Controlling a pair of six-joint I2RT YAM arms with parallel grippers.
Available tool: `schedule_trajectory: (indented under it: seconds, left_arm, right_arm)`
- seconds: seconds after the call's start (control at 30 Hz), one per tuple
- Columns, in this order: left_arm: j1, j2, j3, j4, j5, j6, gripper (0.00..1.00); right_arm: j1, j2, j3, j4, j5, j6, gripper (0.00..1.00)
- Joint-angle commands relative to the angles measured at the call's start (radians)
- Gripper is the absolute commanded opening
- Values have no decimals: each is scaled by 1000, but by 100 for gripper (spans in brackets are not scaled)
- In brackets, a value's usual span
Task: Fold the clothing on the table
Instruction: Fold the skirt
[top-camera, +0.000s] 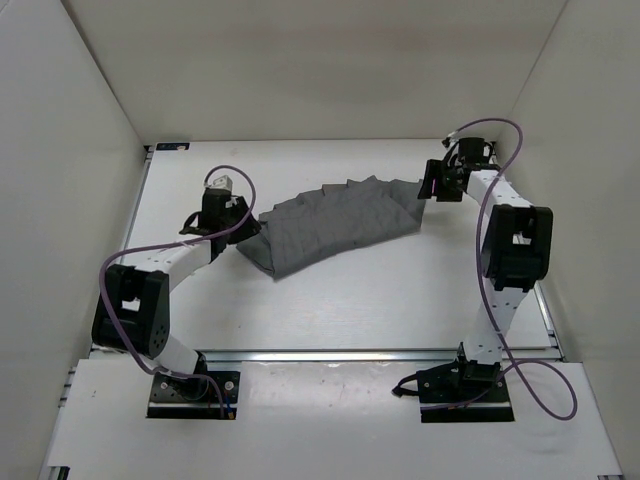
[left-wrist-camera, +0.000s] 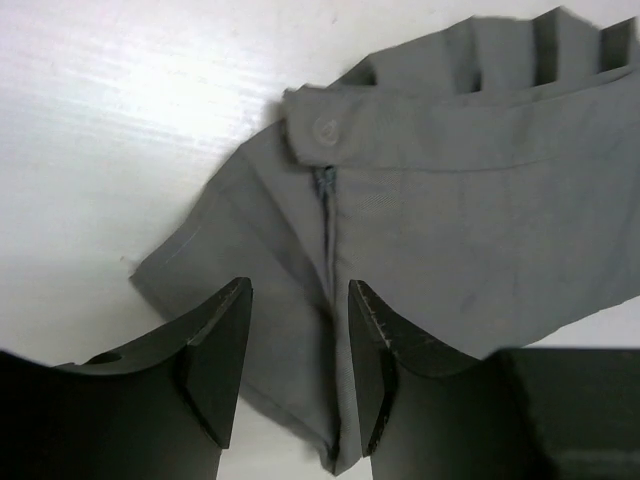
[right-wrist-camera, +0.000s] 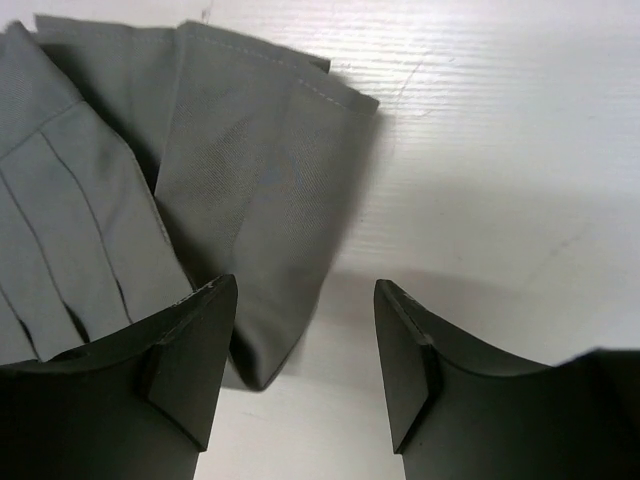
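Observation:
The grey pleated clothing (top-camera: 340, 225) lies spread on the white table (top-camera: 360, 300), running from lower left to upper right. My left gripper (top-camera: 243, 222) hovers over its waistband end. In the left wrist view the left gripper (left-wrist-camera: 298, 305) is open, with the clothing (left-wrist-camera: 470, 200), its button (left-wrist-camera: 325, 128) and zip seam lying flat below the gap. My right gripper (top-camera: 432, 186) stands at the flared hem end. In the right wrist view the right gripper (right-wrist-camera: 305, 300) is open, and a hem corner (right-wrist-camera: 260, 200) reaches partly under its left finger (right-wrist-camera: 190, 350).
White walls (top-camera: 90, 120) close in the table on the left, back and right. A metal rail (top-camera: 350, 353) runs along the near edge, in front of both arm bases. Purple cables (top-camera: 500, 135) loop off each arm. Bare tabletop (right-wrist-camera: 500, 150) lies to the right of the hem.

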Motion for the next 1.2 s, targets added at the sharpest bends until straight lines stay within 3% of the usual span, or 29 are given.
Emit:
schedule_trajectory:
  seconds: [0.0, 0.4, 0.43, 0.53, 0.63, 0.8, 1.0, 1.17]
  left_arm:
    - [9, -38, -30, -27, 12, -9, 54]
    - [11, -78, -140, 11, 6, -26, 54]
    - [14, -78, -140, 3, -1, -20, 54]
    - [14, -77, -139, -9, -18, -24, 54]
    - [16, -61, -136, -12, -29, -37, 50]
    - [35, 0, -118, 3, -20, -60, 35]
    - [5, 72, -69, -30, -29, -60, 37]
    - [16, 101, -74, -24, -29, -63, 30]
  right_arm:
    - [10, 55, 55, 69, -40, -10, 54]
    - [6, 212, 161, 26, -118, 12, 50]
    - [10, 227, 178, 17, -127, 9, 45]
    - [15, 233, 187, 2, -137, 15, 17]
    - [24, 211, 165, 12, -137, 24, 0]
    - [38, 155, 125, 9, -160, 30, 0]
    - [108, -47, 28, 40, -181, 33, 0]
    - [208, -181, -20, 48, -189, 47, 0]
